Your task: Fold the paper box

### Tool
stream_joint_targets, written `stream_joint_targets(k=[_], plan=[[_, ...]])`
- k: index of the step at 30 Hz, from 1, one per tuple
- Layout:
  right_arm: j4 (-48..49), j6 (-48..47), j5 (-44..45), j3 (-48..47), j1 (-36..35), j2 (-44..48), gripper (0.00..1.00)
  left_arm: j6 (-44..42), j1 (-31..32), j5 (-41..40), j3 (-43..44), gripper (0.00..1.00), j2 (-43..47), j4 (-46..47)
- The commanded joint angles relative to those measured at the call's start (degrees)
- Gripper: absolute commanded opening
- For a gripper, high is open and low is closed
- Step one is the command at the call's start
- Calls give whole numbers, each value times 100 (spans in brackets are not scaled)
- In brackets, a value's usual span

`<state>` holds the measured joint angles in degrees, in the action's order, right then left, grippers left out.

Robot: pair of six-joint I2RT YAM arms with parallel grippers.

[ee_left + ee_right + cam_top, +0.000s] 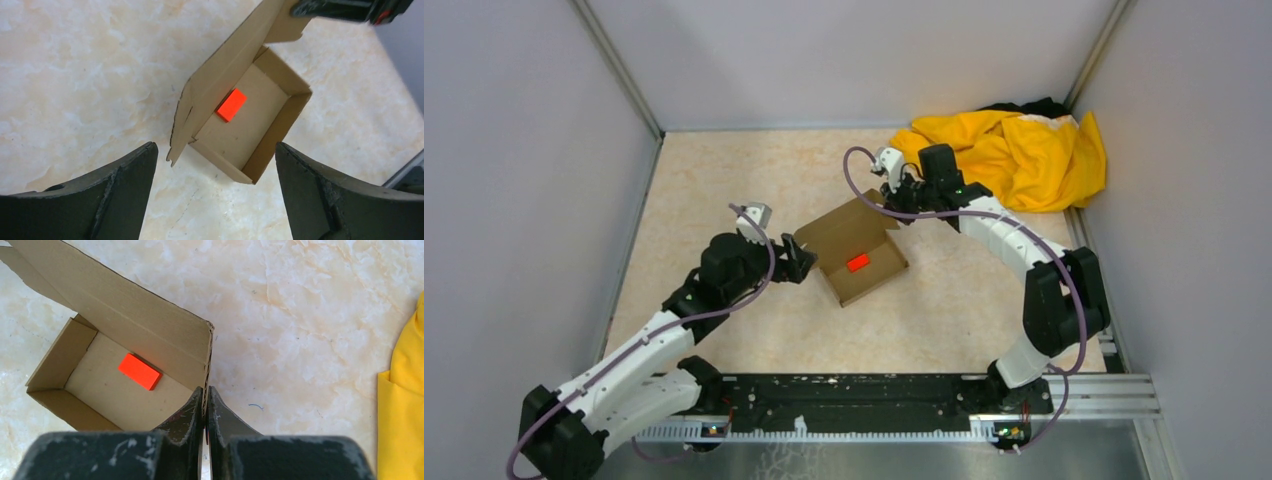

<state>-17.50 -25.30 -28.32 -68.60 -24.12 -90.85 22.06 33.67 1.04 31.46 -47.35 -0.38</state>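
Note:
The paper box (844, 232) is an open brown carton in the middle of the table, its lid (125, 315) standing up and tilted over the cavity. A small red block (140, 371) lies on the floor inside. My right gripper (205, 390) is shut on the corrugated side edge of the raised lid panel, at the box's far right corner (894, 205). My left gripper (215, 146) hangs open just short of the box's near left corner, a tab (177, 135) of the lid between its fingers (135, 170), touching nothing. It sits left of the box (802, 262).
A crumpled yellow cloth (1024, 155) lies in the back right corner, to the right of my right wrist (405, 405). Grey walls close in the table on three sides. A metal rail (874, 400) carries the arm bases at the near edge.

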Motion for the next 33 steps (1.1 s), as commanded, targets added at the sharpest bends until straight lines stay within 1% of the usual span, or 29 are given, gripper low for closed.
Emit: stream_joint_targets(k=[1,4,9,14,17,21,22,26,29,33], plan=[[264,77,-75,24,-66,328,4,-333,529,-1069,174,92,-335,-238],[260,69,-65,44,-67,341,4,-387,680,-1388,138,92,-480,-248],[282,76,-62,65,-67,324,4,-452,693,-1585,114,85,-606,-223],[284,73,-99,57,-67,259,4,-593,694,-1772,193,81,-747,-135],[282,63,-104,51,-75,244,4,-708,693,-1781,253,76,-854,-42],[261,53,-119,44,-75,221,4,-967,697,-1630,239,73,-887,310],[267,49,-121,48,-75,220,4,-1044,694,-1602,237,71,-892,378],[267,47,-105,57,-75,209,4,-1143,685,-1592,274,57,-978,422],[261,45,-129,49,-75,205,4,-1159,685,-1541,294,52,-1080,469],[247,48,-116,50,-74,197,4,-1169,685,-1505,331,49,-1197,442]])
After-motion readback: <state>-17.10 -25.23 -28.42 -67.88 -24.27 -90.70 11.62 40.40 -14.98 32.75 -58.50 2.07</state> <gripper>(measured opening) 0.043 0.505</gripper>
